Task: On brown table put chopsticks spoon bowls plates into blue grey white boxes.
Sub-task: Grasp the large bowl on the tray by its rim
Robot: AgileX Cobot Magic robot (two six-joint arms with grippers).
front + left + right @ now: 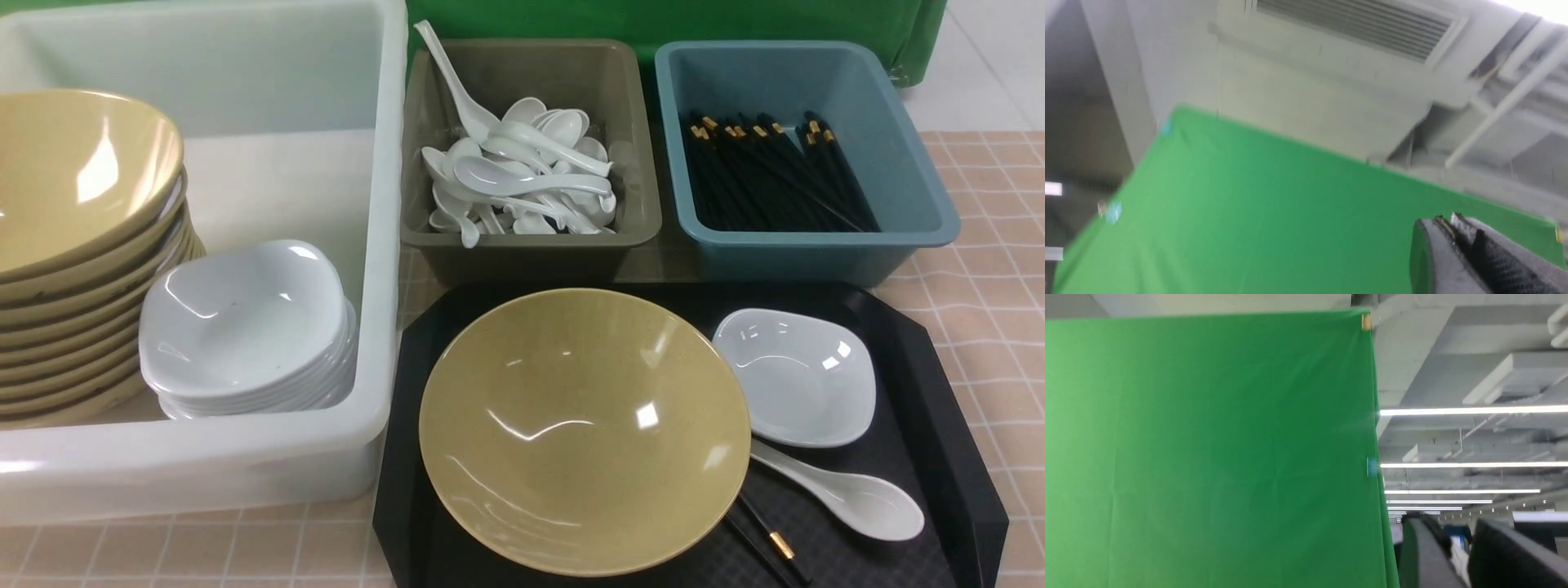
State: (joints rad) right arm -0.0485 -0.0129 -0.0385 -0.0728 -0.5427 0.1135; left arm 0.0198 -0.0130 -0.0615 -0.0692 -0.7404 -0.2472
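clear air above black tray (947, 457), yellow bowl (584, 429) lying over chopsticks (765, 536), white box (380, 327) wall alongside

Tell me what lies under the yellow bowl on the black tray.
Black chopsticks poke out from under the yellow bowl, one gold band showing; their remaining length is covered.

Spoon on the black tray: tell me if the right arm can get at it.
Probably yes. The spoon lies uncovered at the right of the black tray, only its handle end by the yellow bowl. The right gripper, open and empty, points up at the ceiling, so it must swing down first.
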